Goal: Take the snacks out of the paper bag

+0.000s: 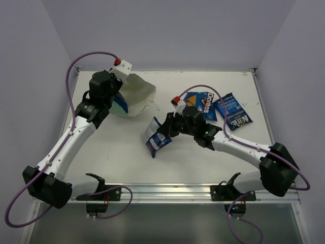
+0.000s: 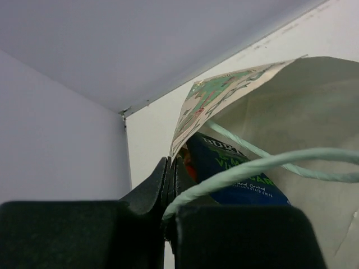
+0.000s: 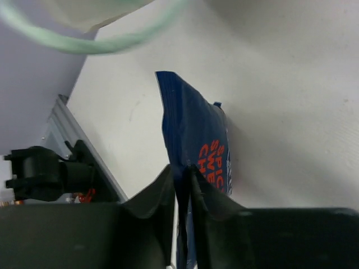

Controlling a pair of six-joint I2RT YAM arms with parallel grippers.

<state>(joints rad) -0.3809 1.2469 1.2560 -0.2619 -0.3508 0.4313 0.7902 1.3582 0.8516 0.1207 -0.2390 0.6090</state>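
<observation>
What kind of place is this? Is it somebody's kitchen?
Probably a robot testing booth, not a kitchen: two robot arms are bolted to a metal rail at the edge of a plain white table, with blank walls close around.

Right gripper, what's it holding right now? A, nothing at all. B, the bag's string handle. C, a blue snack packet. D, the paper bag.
C: the right gripper is pinched shut on the edge of a blue snack packet, apart from the paper bag, whose rim the left gripper clamps.
</observation>
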